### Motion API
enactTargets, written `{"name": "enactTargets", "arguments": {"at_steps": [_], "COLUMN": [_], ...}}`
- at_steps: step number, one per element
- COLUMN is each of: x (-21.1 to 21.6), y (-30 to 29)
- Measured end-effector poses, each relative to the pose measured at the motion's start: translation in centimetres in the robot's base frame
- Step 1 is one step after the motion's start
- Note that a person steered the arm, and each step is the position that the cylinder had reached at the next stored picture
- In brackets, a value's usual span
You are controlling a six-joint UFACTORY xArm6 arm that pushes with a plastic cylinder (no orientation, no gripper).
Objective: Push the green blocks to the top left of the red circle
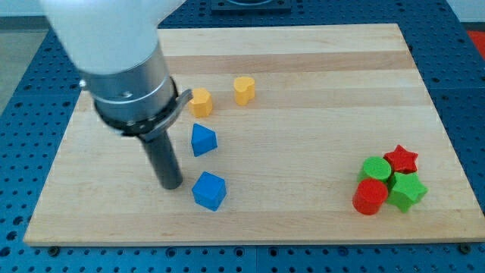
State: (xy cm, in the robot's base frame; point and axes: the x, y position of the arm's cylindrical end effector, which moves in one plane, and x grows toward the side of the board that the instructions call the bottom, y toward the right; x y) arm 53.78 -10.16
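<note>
Desk [303, 68]: pale wooden board filling most of the view, set on a blue perforated surface [23, 76].
Arm [114, 45]: white casing with a dark collar, entering from the view's top left, ending in a straight dark rod.
My tip [171, 184]: resting on the desk in the view's left half, just left of the blue cube, well apart from the green blocks.
Jaws: none fitted, only the rod, so no open or closed state to tell.
Green cylinder [376, 168]: near the view's bottom right, standing upright, round face up, no clear long axis; touching the red circle below it and the red star at its upper right.
Green star [408, 190]: just right of the red circle, lying flat, points spread outward; direction of any single point hard to tell.
Red circle [370, 197]: a short upright cylinder, lowest of the cluster, touching both green blocks.
Red star [402, 159]: top of the cluster, above the green star.
Blue cube [209, 190]: just right of the tip, turned slightly.
Blue triangle [203, 140]: above the blue cube, apex toward the view's top.
Yellow blocks: one [201, 101] near the rod's collar, another [244, 89] to its right; exact shapes unclear.
</note>
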Motion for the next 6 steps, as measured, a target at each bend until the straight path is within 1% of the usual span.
{"name": "enactTargets", "arguments": {"at_steps": [1,2,3,4,5,6], "x": [-0.1,0.0,-4.0,-8.0,-8.3,-2.8], "y": [6.5,11.8,12.8,19.0,29.0,34.6]}}
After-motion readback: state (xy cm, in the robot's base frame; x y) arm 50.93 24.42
